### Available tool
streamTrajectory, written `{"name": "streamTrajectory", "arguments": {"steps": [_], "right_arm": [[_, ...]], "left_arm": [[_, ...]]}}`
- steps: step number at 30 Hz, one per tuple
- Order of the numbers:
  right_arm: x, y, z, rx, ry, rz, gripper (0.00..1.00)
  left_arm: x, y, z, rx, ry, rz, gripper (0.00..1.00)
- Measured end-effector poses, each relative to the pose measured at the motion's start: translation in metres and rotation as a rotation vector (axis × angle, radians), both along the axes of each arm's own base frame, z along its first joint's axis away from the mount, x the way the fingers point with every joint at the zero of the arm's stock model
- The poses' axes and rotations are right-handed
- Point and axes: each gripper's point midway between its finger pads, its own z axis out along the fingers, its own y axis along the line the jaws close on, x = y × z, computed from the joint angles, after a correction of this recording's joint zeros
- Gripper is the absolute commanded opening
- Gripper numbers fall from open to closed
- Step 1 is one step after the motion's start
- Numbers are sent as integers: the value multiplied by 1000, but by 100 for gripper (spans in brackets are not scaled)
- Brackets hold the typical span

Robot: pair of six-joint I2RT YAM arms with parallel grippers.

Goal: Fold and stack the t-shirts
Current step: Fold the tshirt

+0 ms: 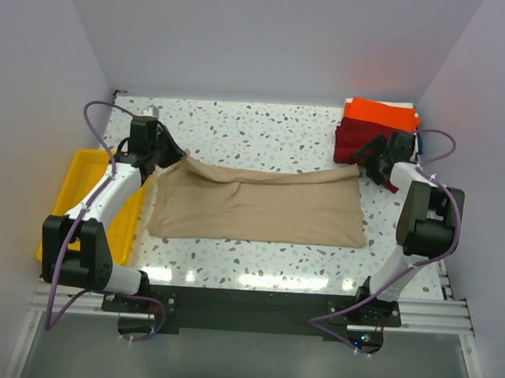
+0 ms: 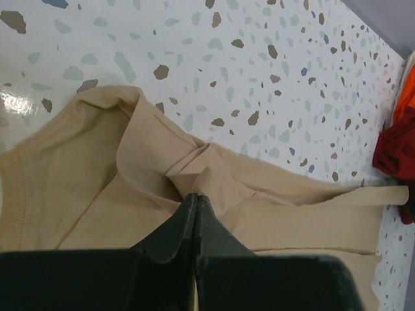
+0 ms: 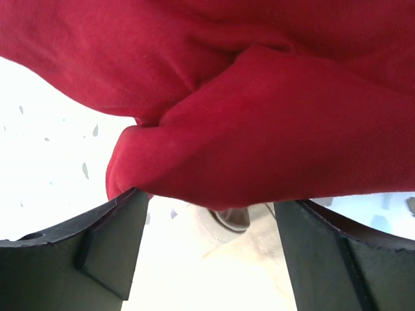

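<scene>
Pale lilac walls (image 1: 39,59); speckled white terrazzo table (image 1: 256,126); yellow plastic tray (image 1: 71,184) at left; left gripper (image 2: 196,199) pinched shut on the tan cloth t-shirt (image 1: 260,208) spread mid-table; right gripper (image 3: 209,204) wide apart, empty, beside the folded dark red t-shirt (image 1: 350,143) under the bright orange t-shirt (image 1: 379,113).

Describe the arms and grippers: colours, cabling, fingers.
White links and black joints on the left arm and right arm, a purple cable looped along each. The left gripper and right gripper have matte black, wedge-shaped fingers.
</scene>
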Motion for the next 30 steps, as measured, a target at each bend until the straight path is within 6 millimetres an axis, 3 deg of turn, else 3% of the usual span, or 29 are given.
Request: {"name": "streamTrajectory", "arguments": {"steps": [10, 21, 30], "right_arm": [[-9, 6, -24, 180, -60, -140, 82], [-6, 0, 6, 275, -225, -241, 82], [-1, -4, 5, 318, -253, -282, 80]], "left_arm": [[-4, -2, -6, -6, 14, -9, 0], [-4, -3, -5, -11, 10, -16, 0], [-4, -5, -5, -19, 11, -26, 0]]}}
